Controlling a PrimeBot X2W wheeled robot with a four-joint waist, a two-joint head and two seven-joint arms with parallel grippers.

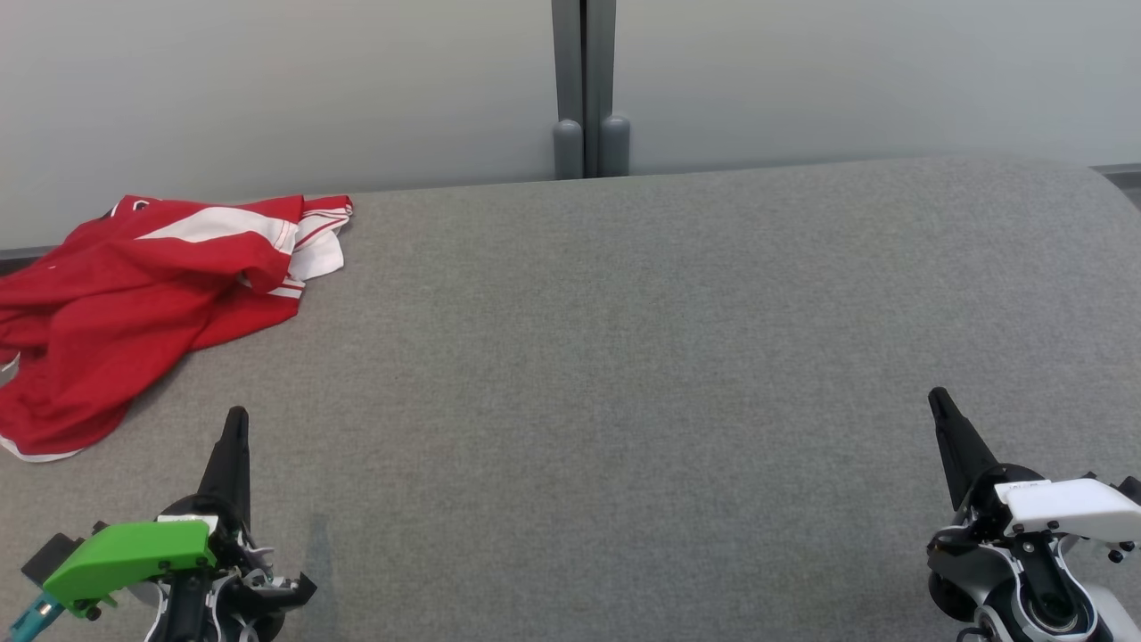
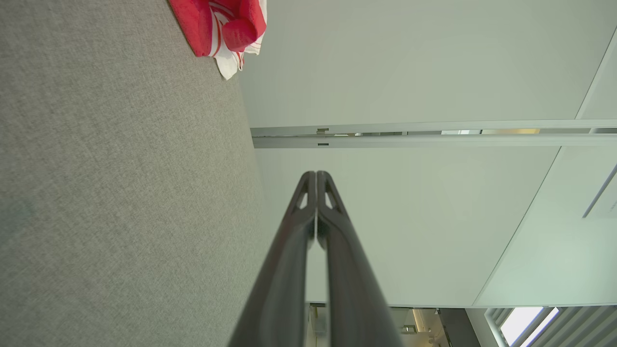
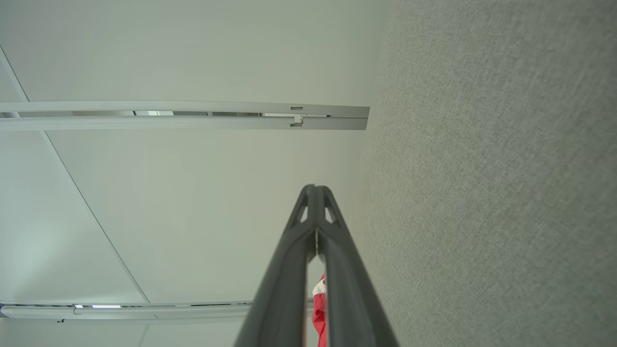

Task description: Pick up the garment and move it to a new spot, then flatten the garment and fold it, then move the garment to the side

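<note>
A crumpled red jersey (image 1: 134,303) with white panels and stripes lies at the far left of the desk (image 1: 624,357). It is bunched in loose folds, one striped edge reaches toward the back rim, and its near hem trails toward the left edge of the head view. Bare grey cloth lies between it and the left tool (image 1: 237,415), which sits near the jersey's lower hem but apart from it. The right tool (image 1: 936,394) is well apart from the jersey, on the other side of the desk. Both tools are raised at the near edge with their fingers pointing away from the robot. The left arm has a green cover (image 1: 129,553) at the wrist and the right arm a white one (image 1: 1065,504). In each wrist view the 2 dark fingers meet at the tips, so both tools are closed and hold nothing. The left wrist view shows a corner of the jersey at the top. The right wrist view shows a red and white sliver of it between the fingers, low down. The desk top is covered in grey felt-like cloth and its far corners look rounded. Behind it stand pale wall panels (image 1: 267,89) joined by a grey vertical post (image 1: 584,89).
</note>
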